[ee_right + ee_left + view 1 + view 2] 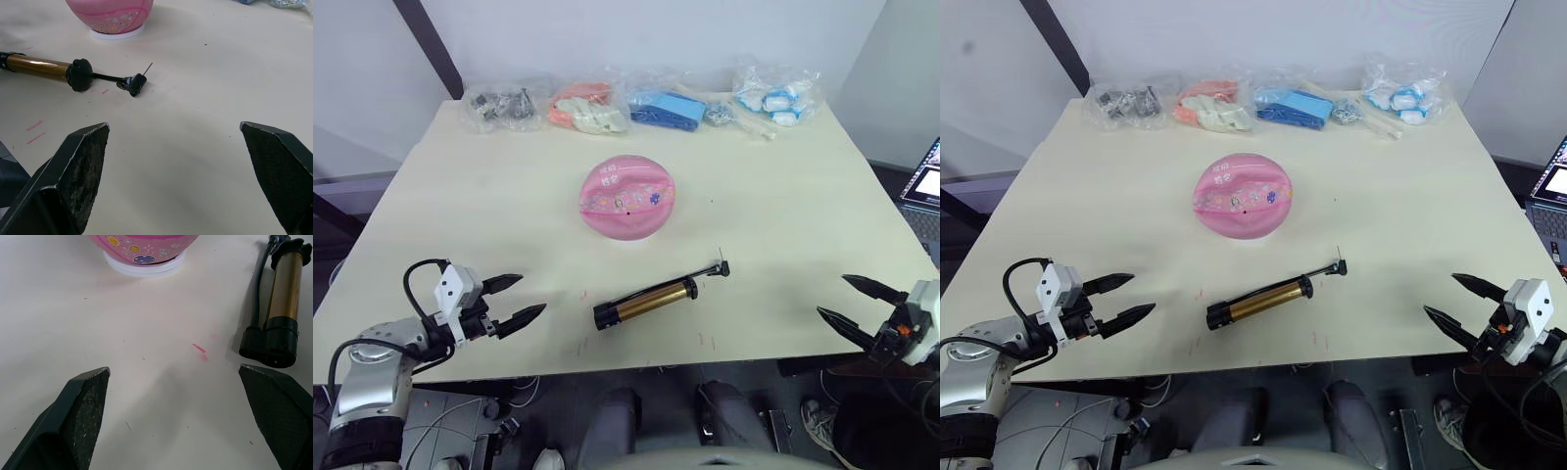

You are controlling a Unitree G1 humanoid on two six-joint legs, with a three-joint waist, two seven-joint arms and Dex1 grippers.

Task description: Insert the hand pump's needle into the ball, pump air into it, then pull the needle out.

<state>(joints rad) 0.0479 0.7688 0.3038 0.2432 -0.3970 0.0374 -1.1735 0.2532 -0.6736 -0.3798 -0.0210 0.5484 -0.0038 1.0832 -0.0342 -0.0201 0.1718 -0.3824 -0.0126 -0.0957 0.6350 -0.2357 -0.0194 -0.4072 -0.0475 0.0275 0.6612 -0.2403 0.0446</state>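
The pink ball [628, 199] rests on a white ring in the middle of the table, prints and valve facing up. The bronze-gold hand pump [651, 299] lies flat nearer the front edge, between ball and me. Its thin needle [148, 68] sticks up from the black fitting at the pump's right end. My left gripper [517, 302] hovers open at the front left, a short way left of the pump's black end cap [269, 343]. My right gripper [855, 304] is open off the front right corner, well right of the needle. Both hold nothing.
Several clear plastic bags line the table's far edge: dark parts [499, 106], orange and cream items [587, 110], blue items [666, 108], white and blue items [775, 96]. A laptop [925, 186] sits off the right side. Small red marks dot the table near the pump.
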